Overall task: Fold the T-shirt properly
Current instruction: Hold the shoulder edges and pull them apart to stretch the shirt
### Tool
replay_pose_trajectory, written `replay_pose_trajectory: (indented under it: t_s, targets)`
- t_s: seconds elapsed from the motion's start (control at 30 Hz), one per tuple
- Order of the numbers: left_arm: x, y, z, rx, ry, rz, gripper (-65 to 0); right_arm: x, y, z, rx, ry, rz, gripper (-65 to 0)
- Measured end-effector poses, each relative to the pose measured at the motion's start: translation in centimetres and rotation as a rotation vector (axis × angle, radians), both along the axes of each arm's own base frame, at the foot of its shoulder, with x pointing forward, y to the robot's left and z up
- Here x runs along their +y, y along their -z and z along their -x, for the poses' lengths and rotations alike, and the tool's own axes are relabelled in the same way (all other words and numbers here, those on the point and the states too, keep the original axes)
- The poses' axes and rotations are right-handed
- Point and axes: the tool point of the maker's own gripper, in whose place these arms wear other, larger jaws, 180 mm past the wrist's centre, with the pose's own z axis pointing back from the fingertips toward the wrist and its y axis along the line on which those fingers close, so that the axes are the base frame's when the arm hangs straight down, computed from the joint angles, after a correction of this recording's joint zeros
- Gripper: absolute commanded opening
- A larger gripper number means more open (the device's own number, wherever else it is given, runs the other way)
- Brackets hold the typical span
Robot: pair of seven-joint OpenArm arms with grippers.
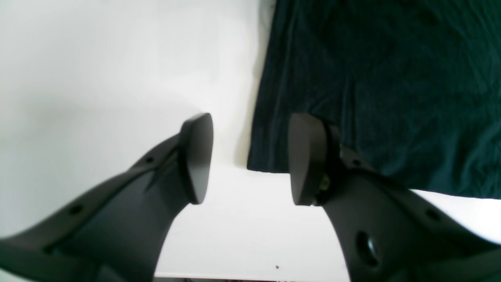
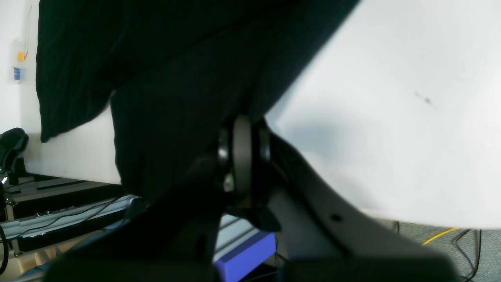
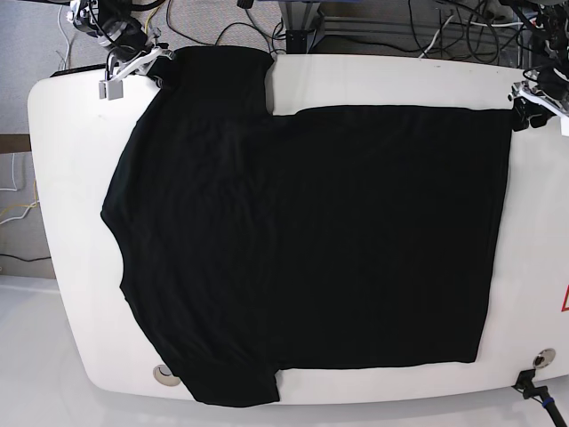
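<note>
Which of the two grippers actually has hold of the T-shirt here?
The right gripper: its jaws are shut on a fold of the T-shirt. The left gripper stands open over the shirt's corner, gripping nothing.

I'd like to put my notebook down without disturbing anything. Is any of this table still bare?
Little. The T-shirt covers most of the white table. Bare strips run along the base view's left edge, its right edge beside the hem, and the top above the shirt's body. The top corners are crowded: the right hand pinches cloth, the left hand stands open.
</note>
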Motion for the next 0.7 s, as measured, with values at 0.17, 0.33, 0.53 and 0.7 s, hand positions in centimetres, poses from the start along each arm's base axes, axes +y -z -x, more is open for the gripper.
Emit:
replay_pose_trajectory:
  t_s: [0.17,0.33,0.53,0.7]
  targets:
    - [-0.9,0.7,0.5,0.036,0.032,0.028,-42.1,0.0,0.1,0.0,0.000,-0.005,0.005,-65.0]
    - [-1.7,0.5,0.4,0.038,0.072,0.040,-42.7,0.1,0.0,0.0,-0.001,-0.009,0.008,-65.0]
    - [-1.6,0.9,0.9,0.061,0.062,0.030,-43.2,0.1,-0.1,0.0,-0.001,-0.005,-0.002,-65.0]
    - [-1.6,1.0,0.8,0.058,0.057,0.033,-43.1,0.2,-0.1,0.0,-0.002,-0.004,-0.003,-65.0]
